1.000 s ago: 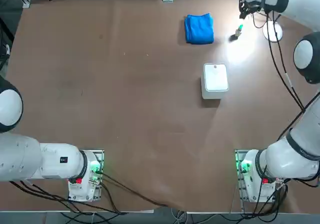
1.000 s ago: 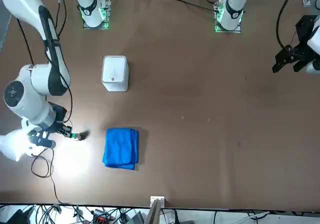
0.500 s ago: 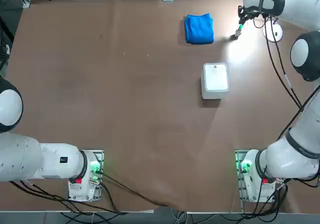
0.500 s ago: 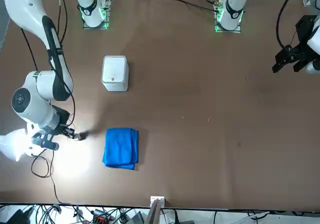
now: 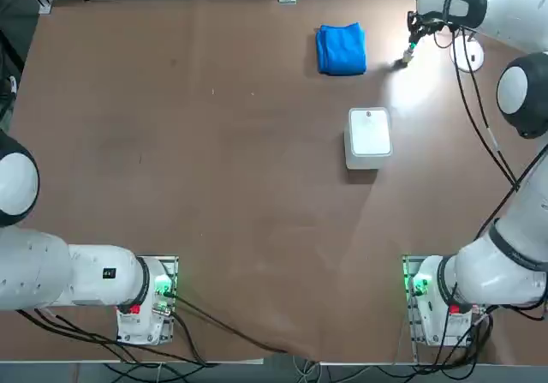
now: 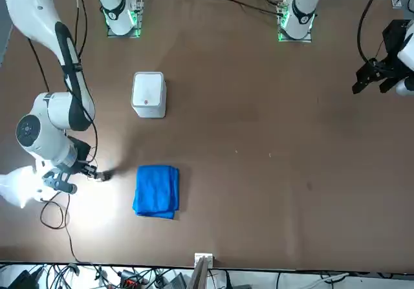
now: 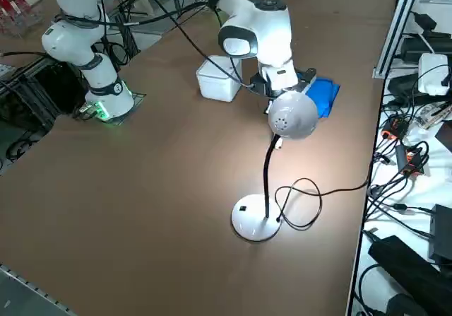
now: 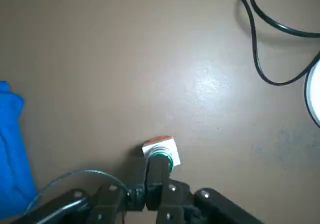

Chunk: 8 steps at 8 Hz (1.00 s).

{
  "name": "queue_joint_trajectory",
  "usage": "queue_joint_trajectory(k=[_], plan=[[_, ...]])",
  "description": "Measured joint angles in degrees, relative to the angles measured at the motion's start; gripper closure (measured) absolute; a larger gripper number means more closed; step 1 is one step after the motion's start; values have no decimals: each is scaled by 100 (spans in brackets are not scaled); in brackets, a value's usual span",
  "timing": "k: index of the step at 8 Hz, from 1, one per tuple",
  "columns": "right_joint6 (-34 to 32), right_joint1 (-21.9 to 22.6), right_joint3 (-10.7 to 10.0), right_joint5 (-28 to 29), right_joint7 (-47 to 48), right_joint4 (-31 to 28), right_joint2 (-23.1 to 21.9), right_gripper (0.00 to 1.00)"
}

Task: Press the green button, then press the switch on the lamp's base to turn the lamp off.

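The green button [image 8: 162,158] stands on the brown table, a teal cap on a pale body, also visible as a tiny knob [image 5: 408,54] in the top view and a small green-capped knob [image 6: 99,176] in the front view. My right gripper [image 8: 158,168] is shut, its joined fingertips above the cap. The lamp [image 7: 269,166] is lit, and its head [image 7: 292,115] throws a bright patch beside the button. The lamp's base [image 7: 256,221] is a white disc [image 5: 468,55] right of the button in the top view. The switch [image 7: 242,208] shows as a dark spot on it.
A folded blue cloth [image 5: 341,49] lies left of the button in the top view. A white rounded box [image 5: 369,134] sits nearer the robot. The lamp's black cord [image 8: 270,35] loops over the table between button and base. The table's far edge is close behind.
My right gripper has come down a little above the button. Over the last half second it has hardly moved.
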Motion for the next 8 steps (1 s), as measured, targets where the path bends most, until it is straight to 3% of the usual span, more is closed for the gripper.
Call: queue_joint_trajectory(k=[8], plan=[[-2, 17, 1, 0, 142, -12, 21, 98]])
